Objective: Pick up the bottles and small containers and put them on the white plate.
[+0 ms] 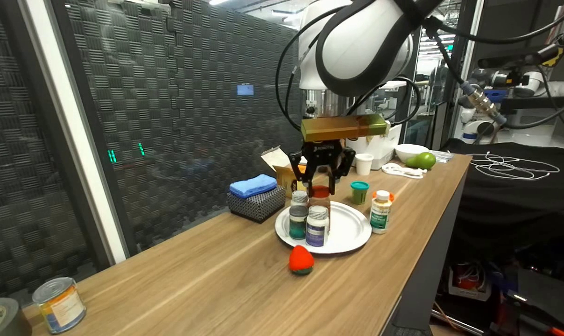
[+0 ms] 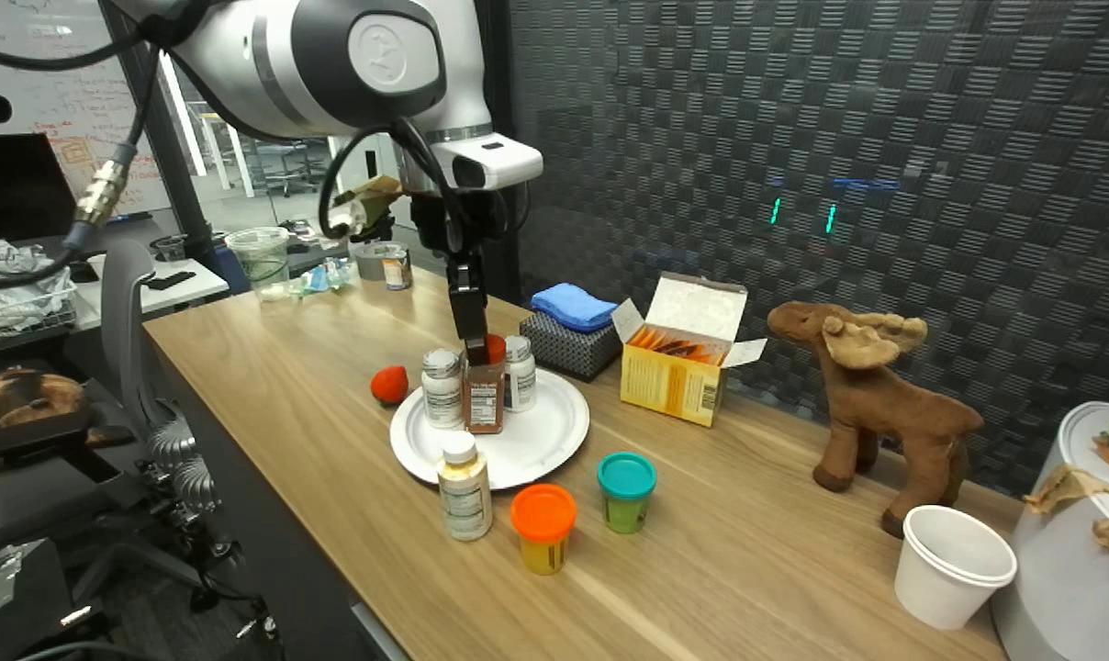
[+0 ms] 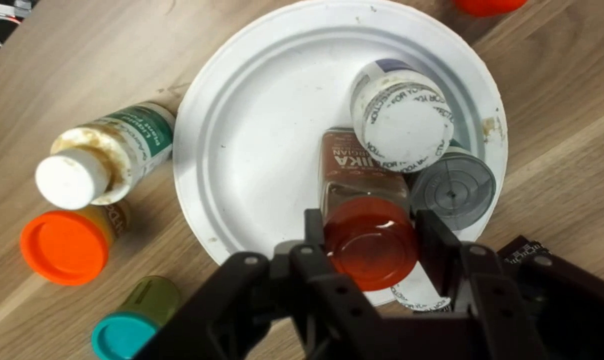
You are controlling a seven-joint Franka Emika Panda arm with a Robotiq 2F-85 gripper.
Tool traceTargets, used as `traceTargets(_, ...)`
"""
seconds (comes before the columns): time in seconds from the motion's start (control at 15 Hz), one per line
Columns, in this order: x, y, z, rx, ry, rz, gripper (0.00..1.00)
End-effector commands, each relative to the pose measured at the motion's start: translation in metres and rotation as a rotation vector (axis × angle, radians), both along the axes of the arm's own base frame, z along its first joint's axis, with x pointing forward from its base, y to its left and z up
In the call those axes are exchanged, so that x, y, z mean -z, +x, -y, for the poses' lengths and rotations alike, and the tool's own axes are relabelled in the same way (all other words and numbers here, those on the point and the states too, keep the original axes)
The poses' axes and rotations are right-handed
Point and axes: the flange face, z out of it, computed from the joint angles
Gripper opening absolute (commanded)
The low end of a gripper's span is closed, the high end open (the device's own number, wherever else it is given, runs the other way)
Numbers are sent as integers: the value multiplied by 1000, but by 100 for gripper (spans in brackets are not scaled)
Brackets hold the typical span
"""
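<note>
Clasping the red-capped bottle (image 3: 367, 190), the pincer (image 3: 369, 235) has bottles (image 3: 407, 125) alongside, bare plate (image 3: 267, 150) to the edge opposite.

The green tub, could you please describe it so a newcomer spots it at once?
On the wooden table, find the white plate. Off the plate stand a white-capped bottle, an orange-lidded tub and the green tub. Only the green tub wears a teal lid.

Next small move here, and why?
Probably ease the gripper open slightly: its fingers sit against both sides of the red-capped bottle, which appears to stand on the white plate, with a grey-capped bottle close beside one finger.
</note>
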Motion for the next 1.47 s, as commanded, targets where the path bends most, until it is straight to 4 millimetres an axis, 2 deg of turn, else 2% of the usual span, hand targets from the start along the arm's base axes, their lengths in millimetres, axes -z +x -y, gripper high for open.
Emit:
traceTargets(0.0, -7, 0, -4, -25, 9, 17, 74)
traceTargets(0.07, -9, -1, -3, -20, 8, 21, 74)
traceTargets(0.33, -29, -3, 12, 9, -20, 62, 100)
traceTargets(0.53, -46, -3, 41, 61, -80, 95, 100)
traceTargets(0.67, -47, 0, 65, 103, -104, 100, 100)
traceTargets(0.8, -37, 2, 89, 139, -114, 90, 100)
traceTargets(0.93, -19, 3, 106, 161, -117, 62, 100)
traceTargets(1.2, 20, 1, 119, 189, -109, -1, 100)
traceTargets(1.4, 40, -1, 126, 213, -125, -31, 100)
